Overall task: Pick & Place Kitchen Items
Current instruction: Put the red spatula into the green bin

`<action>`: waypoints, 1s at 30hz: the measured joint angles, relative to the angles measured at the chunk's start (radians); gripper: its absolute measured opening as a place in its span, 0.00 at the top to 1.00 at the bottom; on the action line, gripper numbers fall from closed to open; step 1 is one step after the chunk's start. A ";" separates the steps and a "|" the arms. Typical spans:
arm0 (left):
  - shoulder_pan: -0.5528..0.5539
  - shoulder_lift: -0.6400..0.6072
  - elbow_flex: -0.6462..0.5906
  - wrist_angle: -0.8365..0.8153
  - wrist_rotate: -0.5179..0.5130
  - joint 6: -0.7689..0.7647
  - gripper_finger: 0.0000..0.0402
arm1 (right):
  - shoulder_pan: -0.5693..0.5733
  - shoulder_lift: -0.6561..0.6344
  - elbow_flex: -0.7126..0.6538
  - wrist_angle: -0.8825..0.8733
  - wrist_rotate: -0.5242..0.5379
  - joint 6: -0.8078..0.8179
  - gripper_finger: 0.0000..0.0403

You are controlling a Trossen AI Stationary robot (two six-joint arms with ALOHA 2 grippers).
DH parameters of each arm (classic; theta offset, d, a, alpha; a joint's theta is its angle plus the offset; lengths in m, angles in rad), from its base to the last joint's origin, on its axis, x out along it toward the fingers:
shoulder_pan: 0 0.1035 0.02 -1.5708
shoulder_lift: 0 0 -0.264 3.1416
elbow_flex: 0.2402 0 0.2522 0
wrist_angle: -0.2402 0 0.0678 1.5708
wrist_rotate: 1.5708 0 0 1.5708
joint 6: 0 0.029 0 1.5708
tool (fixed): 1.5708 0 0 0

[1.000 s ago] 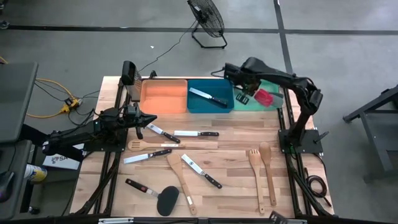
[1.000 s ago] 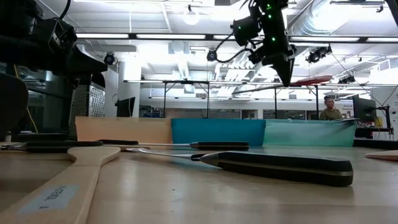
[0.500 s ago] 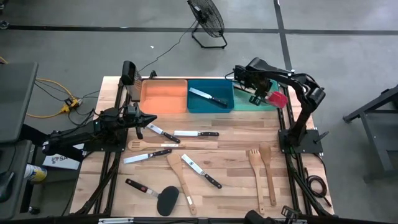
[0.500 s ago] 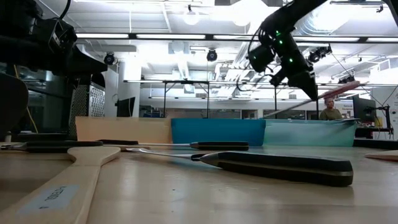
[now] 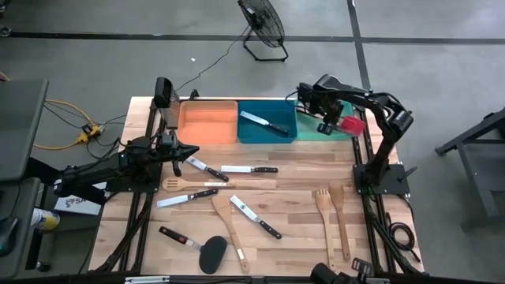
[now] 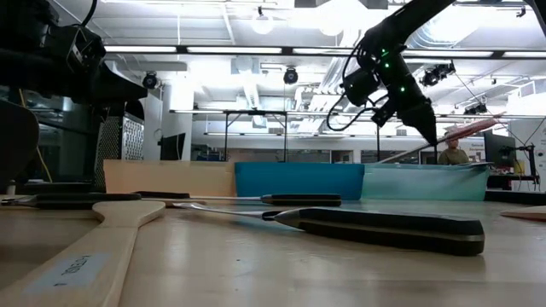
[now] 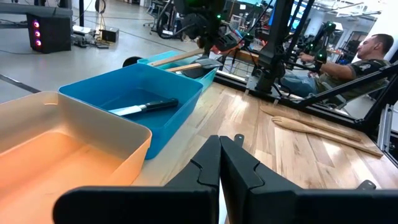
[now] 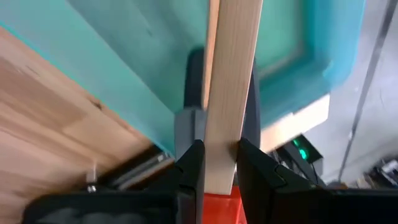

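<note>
Right end effector (image 5: 327,124) clamped on red-headed turner (image 5: 352,125), apparently above green bin (image 5: 309,132), left end effector (image 5: 193,149) together over worktop (image 5: 300,189)

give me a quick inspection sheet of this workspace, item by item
surface: wooden table, three bins along its far edge.
job's things: one knife in the blue bin; orange bin holds nothing seen; knives, wooden spoons and a black turner lie loose on the table.
clutter: nothing seen.
grippers: right tool over the green bin, shut on the wooden handle of a red turner; left tool shut, holding nothing, at the table's left side.
cables: yellow and black leads on the floor, left of the table.
surroundings: floor fan behind the table; a seated person beyond it.
</note>
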 joint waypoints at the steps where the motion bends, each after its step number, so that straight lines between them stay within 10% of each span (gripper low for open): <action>1: 0.000 0.000 0.000 0.000 0.000 0.000 1.00 | -0.002 0.000 0.000 0.012 -0.012 -0.008 0.86; 30: 0.000 0.000 0.000 0.000 0.000 0.000 1.00 | -0.069 0.000 -0.082 0.151 -0.057 -0.061 0.86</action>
